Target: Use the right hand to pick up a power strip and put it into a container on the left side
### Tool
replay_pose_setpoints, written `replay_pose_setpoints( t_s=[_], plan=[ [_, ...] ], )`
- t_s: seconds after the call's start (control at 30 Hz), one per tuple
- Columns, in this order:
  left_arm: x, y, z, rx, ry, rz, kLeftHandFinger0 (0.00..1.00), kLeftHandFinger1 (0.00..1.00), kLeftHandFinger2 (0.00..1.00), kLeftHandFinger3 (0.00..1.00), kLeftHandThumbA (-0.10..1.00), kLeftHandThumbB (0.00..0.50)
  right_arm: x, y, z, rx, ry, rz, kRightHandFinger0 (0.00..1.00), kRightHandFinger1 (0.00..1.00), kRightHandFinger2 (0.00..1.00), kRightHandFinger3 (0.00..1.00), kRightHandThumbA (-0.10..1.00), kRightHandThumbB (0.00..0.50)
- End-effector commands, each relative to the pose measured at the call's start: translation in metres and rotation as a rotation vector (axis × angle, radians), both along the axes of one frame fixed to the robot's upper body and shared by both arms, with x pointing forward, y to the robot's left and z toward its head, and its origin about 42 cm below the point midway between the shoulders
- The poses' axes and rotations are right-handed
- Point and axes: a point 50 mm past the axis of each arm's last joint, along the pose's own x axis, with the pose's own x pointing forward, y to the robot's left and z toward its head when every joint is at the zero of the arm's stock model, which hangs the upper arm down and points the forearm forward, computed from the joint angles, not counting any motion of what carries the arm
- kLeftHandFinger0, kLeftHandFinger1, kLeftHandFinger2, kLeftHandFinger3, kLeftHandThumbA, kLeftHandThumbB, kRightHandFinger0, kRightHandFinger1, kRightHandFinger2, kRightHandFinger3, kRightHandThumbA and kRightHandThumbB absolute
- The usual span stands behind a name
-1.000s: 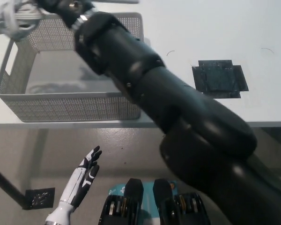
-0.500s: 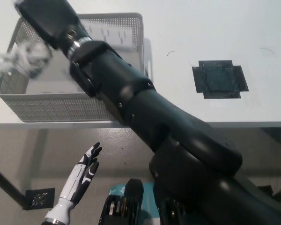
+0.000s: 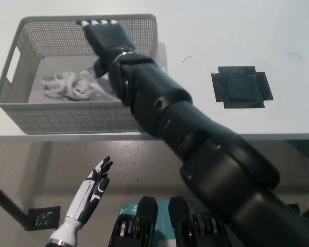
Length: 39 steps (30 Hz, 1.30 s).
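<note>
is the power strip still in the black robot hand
No, the white power strip lies coiled on the floor of the grey basket, and the right robot hand above it holds nothing.

Grey perforated basket (image 3: 67, 121), white cable bundle (image 3: 69, 85), black tape patch (image 3: 241, 86).

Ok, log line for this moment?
stage: release done | power strip: lying in basket | right hand: open, over basket | left hand: open, resting below table edge

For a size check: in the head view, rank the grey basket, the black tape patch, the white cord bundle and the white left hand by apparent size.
1. grey basket
2. black tape patch
3. white cord bundle in the basket, and white left hand below the table edge, look alike; the hand is nearer the camera, so unranked.
</note>
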Motion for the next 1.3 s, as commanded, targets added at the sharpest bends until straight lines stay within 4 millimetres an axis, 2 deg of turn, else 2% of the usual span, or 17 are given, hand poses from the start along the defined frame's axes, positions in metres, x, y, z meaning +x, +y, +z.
replay_pose_setpoints(
  t_s=[0.0, 0.03, 0.07, 0.17, 0.27, 0.37, 0.4, 0.5, 0.57, 0.6, 0.67, 0.73, 0.83, 1.03, 1.07, 1.1, 1.27],
  plan=[
    [0.019, -0.001, 0.032, 0.028, -0.129, -0.068, 1.0, 1.0, 1.0, 1.0, 1.0, 0.141, 0.002, 0.002, 0.07, -0.222, 0.327, 0.092, 1.0, 1.0, 1.0, 1.0, 0.93, 0.423],
    [0.02, -0.002, 0.033, 0.026, -0.13, -0.07, 1.0, 1.0, 1.0, 1.0, 1.0, 0.144, 0.002, 0.002, 0.072, -0.258, 0.345, 0.093, 1.0, 1.0, 1.0, 1.0, 0.86, 0.452],
    [0.022, -0.003, 0.034, 0.025, -0.132, -0.072, 1.0, 1.0, 1.0, 1.0, 1.0, 0.144, 0.001, 0.0, 0.075, -0.234, 0.411, 0.082, 1.0, 1.0, 1.0, 1.0, 0.66, 0.498],
    [0.024, -0.004, 0.036, 0.022, -0.136, -0.078, 1.0, 1.0, 1.0, 1.0, 1.0, 0.154, -0.001, -0.001, 0.081, -0.299, 0.458, 0.118, 1.0, 1.0, 1.0, 1.0, 0.59, 0.5],
    [0.025, -0.003, 0.037, 0.011, -0.135, -0.078, 1.0, 1.0, 1.0, 1.0, 1.0, 0.167, -0.004, 0.002, 0.088, -0.476, 0.407, 0.136, 1.0, 1.0, 1.0, 1.0, 0.67, 0.5],
    [0.026, -0.002, 0.038, 0.02, -0.14, -0.079, 1.0, 1.0, 1.0, 1.0, 1.0, 0.174, -0.006, -0.001, 0.089, -0.53, 0.491, 0.164, 1.0, 1.0, 1.0, 1.0, 0.65, 0.5],
    [0.027, -0.002, 0.038, 0.021, -0.14, -0.08, 1.0, 1.0, 1.0, 1.0, 1.0, 0.174, -0.005, -0.004, 0.091, -0.478, 0.532, 0.175, 1.0, 1.0, 1.0, 1.0, 0.57, 0.5],
    [0.025, -0.002, 0.037, 0.025, -0.134, -0.081, 1.0, 1.0, 1.0, 1.0, 1.0, 0.177, -0.001, -0.019, 0.118, -0.298, 0.623, 0.29, 1.0, 1.0, 1.0, 1.0, 0.86, 0.5],
    [0.023, 0.001, 0.035, 0.041, -0.132, -0.08, 1.0, 1.0, 1.0, 1.0, 1.0, 0.159, 0.002, -0.033, 0.156, -0.04, 0.623, 0.369, 1.0, 1.0, 1.0, 1.0, 0.85, 0.445],
    [0.022, 0.002, 0.035, 0.047, -0.132, -0.079, 1.0, 1.0, 1.0, 1.0, 1.0, 0.157, 0.002, -0.044, 0.179, 0.02, 0.57, 0.417, 1.0, 1.0, 1.0, 1.0, 0.99, 0.483],
    [0.021, 0.003, 0.033, 0.049, -0.128, -0.074, 1.0, 1.0, 1.0, 1.0, 1.0, 0.158, -0.005, -0.065, 0.216, 0.122, 0.425, 0.503, 1.0, 1.0, 1.0, 1.0, 1.0, 0.474],
    [0.02, 0.001, 0.03, 0.046, -0.121, -0.069, 1.0, 1.0, 1.0, 1.0, 1.0, 0.163, -0.014, -0.086, 0.244, 0.307, 0.313, 0.512, 1.0, 1.0, 1.0, 1.0, 1.0, 0.379],
    [0.017, -0.002, 0.027, 0.044, -0.114, -0.069, 1.0, 1.0, 1.0, 1.0, 1.0, 0.15, -0.05, -0.153, 0.303, 0.536, -0.035, 0.565, 1.0, 1.0, 1.0, 1.0, 1.0, 0.35],
    [0.02, -0.003, 0.026, 0.051, -0.111, -0.065, 1.0, 1.0, 1.0, 1.0, 1.0, 0.14, -0.103, -0.24, 0.342, 0.874, -0.394, 0.628, 1.0, 1.0, 1.0, 1.0, 0.97, 0.387],
    [0.021, -0.002, 0.027, 0.05, -0.112, -0.064, 1.0, 1.0, 1.0, 1.0, 1.0, 0.136, -0.107, -0.245, 0.344, 0.89, -0.418, 0.634, 1.0, 1.0, 1.0, 1.0, 1.0, 0.453],
    [0.022, -0.003, 0.027, 0.05, -0.112, -0.064, 1.0, 1.0, 1.0, 1.0, 1.0, 0.137, -0.117, -0.26, 0.348, 0.913, -0.48, 0.658, 1.0, 1.0, 1.0, 1.0, 1.0, 0.369],
    [0.027, -0.006, 0.029, 0.057, -0.119, -0.065, 1.0, 1.0, 1.0, 1.0, 0.99, 0.135, -0.168, -0.328, 0.348, 1.035, -0.734, 0.642, 1.0, 1.0, 1.0, 1.0, 1.0, 0.343]
  ],
)
